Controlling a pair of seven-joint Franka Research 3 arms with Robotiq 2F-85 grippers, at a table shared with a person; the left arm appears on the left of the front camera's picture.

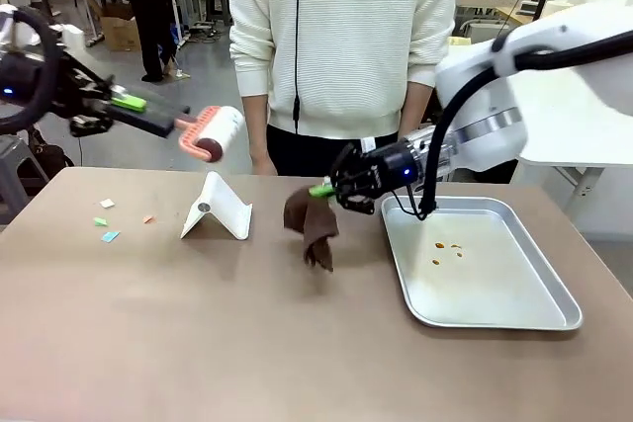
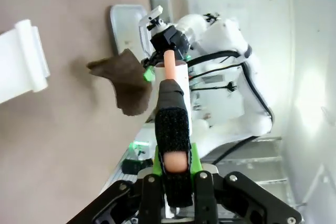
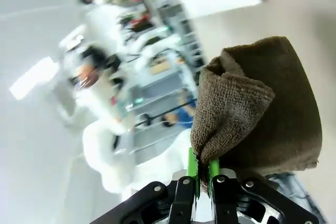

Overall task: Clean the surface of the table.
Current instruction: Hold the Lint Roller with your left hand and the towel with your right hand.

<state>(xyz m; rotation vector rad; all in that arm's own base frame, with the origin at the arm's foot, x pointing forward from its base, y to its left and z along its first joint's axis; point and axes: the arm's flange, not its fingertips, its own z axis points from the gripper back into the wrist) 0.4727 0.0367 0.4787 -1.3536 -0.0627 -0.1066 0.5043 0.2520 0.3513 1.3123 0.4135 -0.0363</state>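
The brownish table (image 1: 198, 333) carries several small paper scraps (image 1: 107, 221) at its left. My left gripper (image 1: 129, 103) hovers above the table's left edge, shut on the black handle of a lint roller (image 1: 211, 132). The white roll points toward the person. In the left wrist view the handle (image 2: 173, 129) sits between my left gripper's (image 2: 176, 169) green pads. My right gripper (image 1: 326, 188) is shut on a brown cloth (image 1: 312, 226) that hangs in the air above the table near its middle. The right wrist view has the bunched cloth (image 3: 257, 119) pinched in my right gripper (image 3: 203, 169).
A white folded stand (image 1: 218, 208) sits left of the cloth. A shiny metal tray (image 1: 554, 294) with small orange spots (image 1: 447, 250) lies at the right. A person in a white sweater (image 1: 336, 37) stands at the far edge.
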